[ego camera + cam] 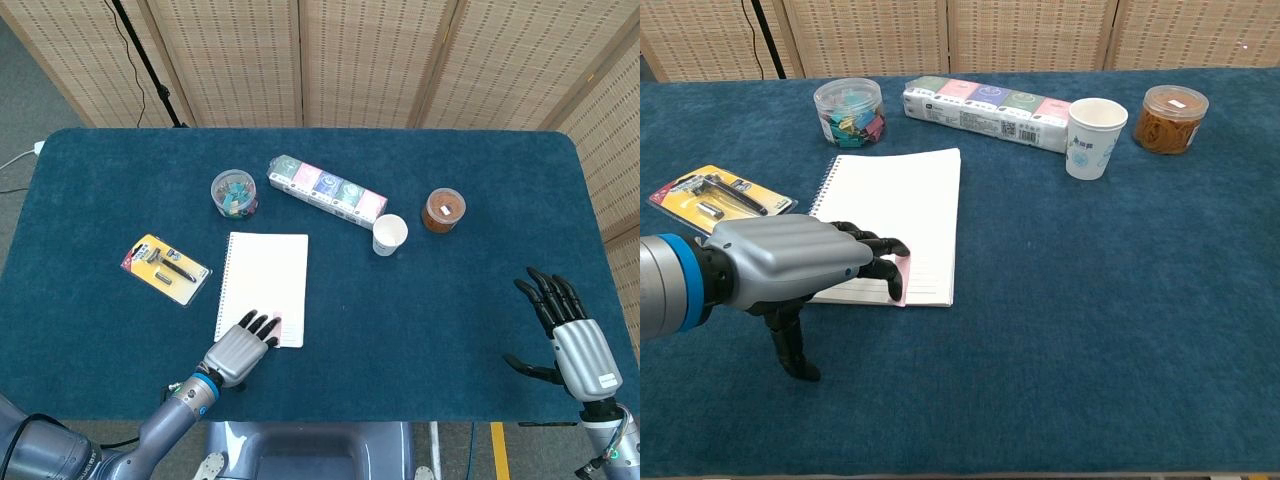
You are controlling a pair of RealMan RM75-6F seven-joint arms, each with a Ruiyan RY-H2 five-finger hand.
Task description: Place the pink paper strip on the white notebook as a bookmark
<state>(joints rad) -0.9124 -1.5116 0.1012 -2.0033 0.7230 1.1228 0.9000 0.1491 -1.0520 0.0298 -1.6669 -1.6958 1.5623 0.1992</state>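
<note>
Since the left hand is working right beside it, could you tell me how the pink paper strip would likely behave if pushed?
The pink paper strip looks thin and flat on the white notebook, so it is probably floppy and very light. Fingertips of the left hand lie over it, so it may well slide or crease rather than lift cleanly.

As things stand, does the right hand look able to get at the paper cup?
Probably yes: the right hand is open near the table's right edge, and only bare blue cloth lies between it and the paper cup; nothing blocks the way.
</note>
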